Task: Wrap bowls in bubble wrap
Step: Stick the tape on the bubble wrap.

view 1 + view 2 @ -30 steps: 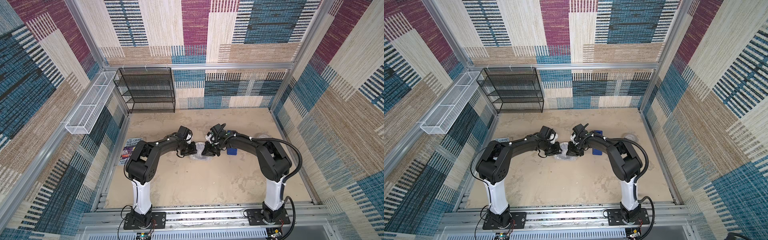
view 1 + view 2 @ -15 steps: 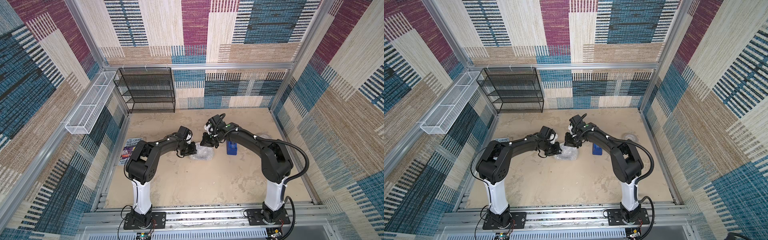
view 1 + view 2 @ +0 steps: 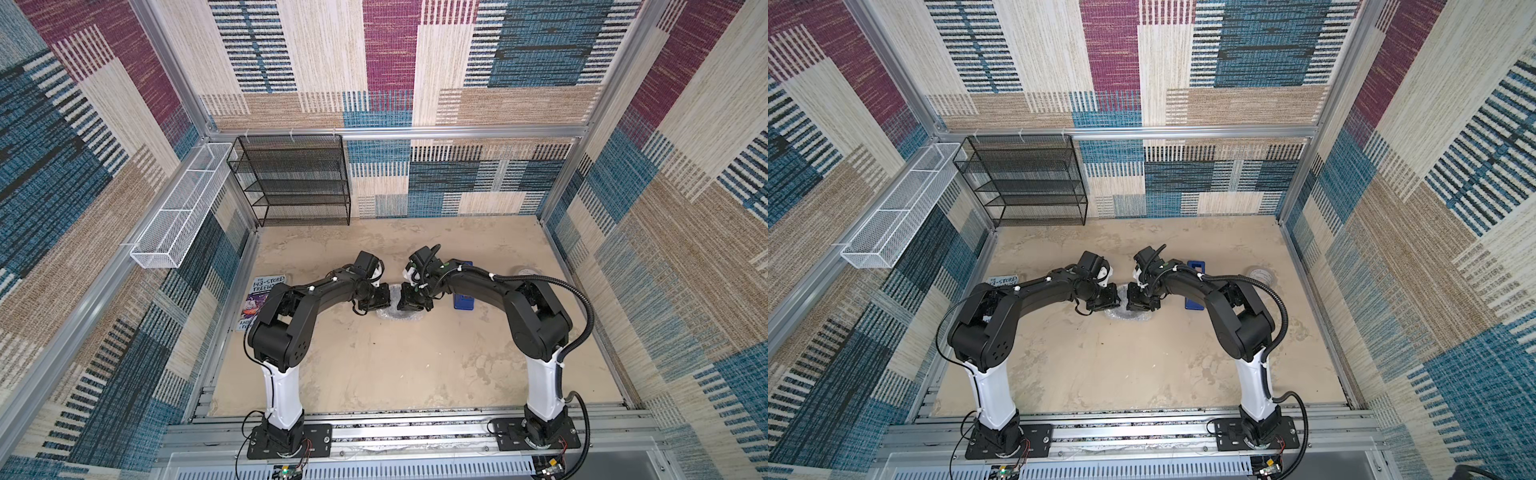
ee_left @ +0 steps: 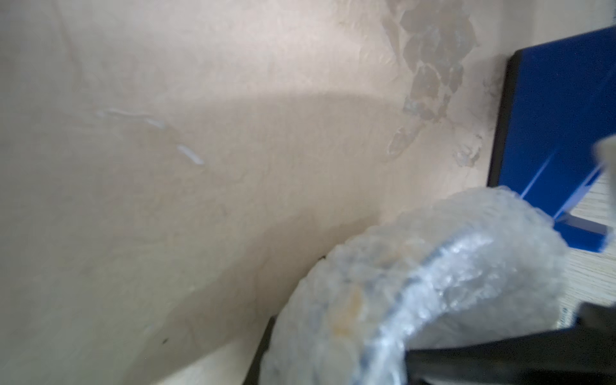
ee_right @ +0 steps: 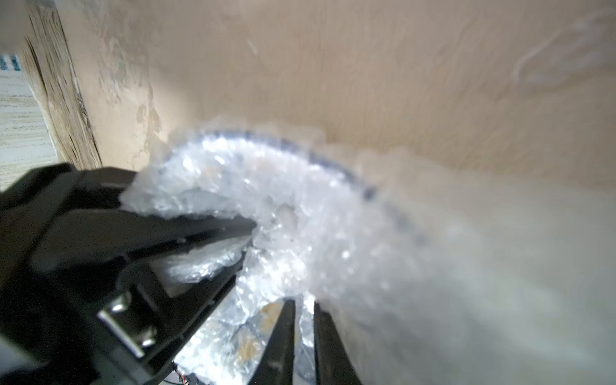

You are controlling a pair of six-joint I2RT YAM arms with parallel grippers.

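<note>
The sandy tabletop (image 3: pixel 374 365) lies bare before the arms. Mid-table, the right gripper (image 3: pixel 402 301), which half a second ago had swung off towards the back, is down again at the bubble wrap (image 3: pixel 399 318), facing the left gripper (image 3: pixel 384 299). Both are pinched narrow on folds of wrap, so closing the bundle seems to be resuming. The bowl (image 5: pixel 333 162) sits inside, only its blue rim showing through crumpled, shiny plastic. Just beyond stands the blue tape dispenser (image 3: pixel 463 301).

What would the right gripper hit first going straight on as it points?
The bubble wrap over the bowl, already at its jaws; right behind that, probably the left gripper, facing it closely.
</note>
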